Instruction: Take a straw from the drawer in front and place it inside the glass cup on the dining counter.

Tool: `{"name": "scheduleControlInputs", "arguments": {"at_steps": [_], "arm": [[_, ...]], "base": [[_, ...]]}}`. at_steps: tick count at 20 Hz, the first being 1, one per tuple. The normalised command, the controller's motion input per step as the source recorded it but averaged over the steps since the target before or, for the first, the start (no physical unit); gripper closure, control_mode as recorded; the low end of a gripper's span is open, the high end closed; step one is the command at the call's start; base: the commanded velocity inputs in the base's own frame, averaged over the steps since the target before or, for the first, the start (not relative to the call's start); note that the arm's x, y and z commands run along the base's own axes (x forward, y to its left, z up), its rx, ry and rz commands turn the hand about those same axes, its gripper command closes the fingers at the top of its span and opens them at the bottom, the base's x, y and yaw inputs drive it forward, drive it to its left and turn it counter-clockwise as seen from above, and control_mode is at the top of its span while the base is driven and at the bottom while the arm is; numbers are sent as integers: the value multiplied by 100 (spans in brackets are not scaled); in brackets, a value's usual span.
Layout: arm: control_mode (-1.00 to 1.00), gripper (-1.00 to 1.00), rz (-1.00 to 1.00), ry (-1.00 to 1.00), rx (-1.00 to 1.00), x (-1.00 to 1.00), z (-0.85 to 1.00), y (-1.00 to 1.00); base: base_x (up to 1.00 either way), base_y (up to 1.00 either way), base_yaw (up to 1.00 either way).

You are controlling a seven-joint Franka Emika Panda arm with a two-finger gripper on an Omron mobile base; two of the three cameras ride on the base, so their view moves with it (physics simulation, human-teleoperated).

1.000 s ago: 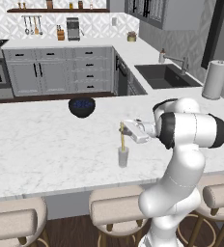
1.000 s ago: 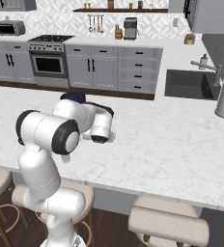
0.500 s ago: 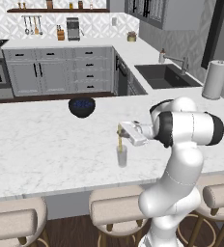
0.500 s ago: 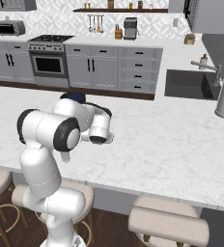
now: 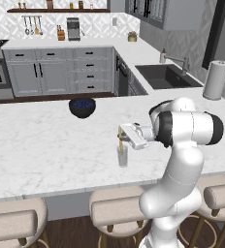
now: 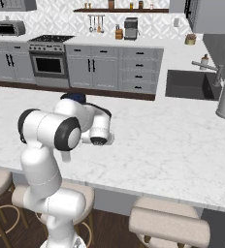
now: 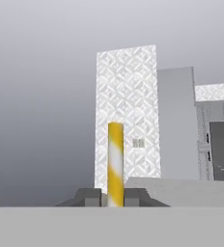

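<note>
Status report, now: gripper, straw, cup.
Gripper shut on straw, directly over glass cup on dining counter. Straw upright, lower end in the cup. Dark bowl well clear; nothing in the way.

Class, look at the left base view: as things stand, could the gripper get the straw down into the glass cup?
Probably yes. The gripper, shut on the straw, hangs right over the glass cup on the dining counter; the straw's lower end appears to reach the cup's mouth, and nothing stands between them.

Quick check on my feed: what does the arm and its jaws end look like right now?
A glossy white arm of rounded, bulbous segments with dark bands at the joints. No cables show. The gripper has a boxy white hand and two small, blocky dark grey fingertips.
</note>
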Motion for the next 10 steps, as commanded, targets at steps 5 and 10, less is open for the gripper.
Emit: {"name": "scheduleControlInputs", "arguments": {"at_steps": [5, 10], "arm": [[-100, -100, 0, -4, -7, -27, -19, 0], [-100, -100, 0, -4, -5, -16, -4, 0]], "base": [[0, 0, 0], [0, 0, 0]]}}
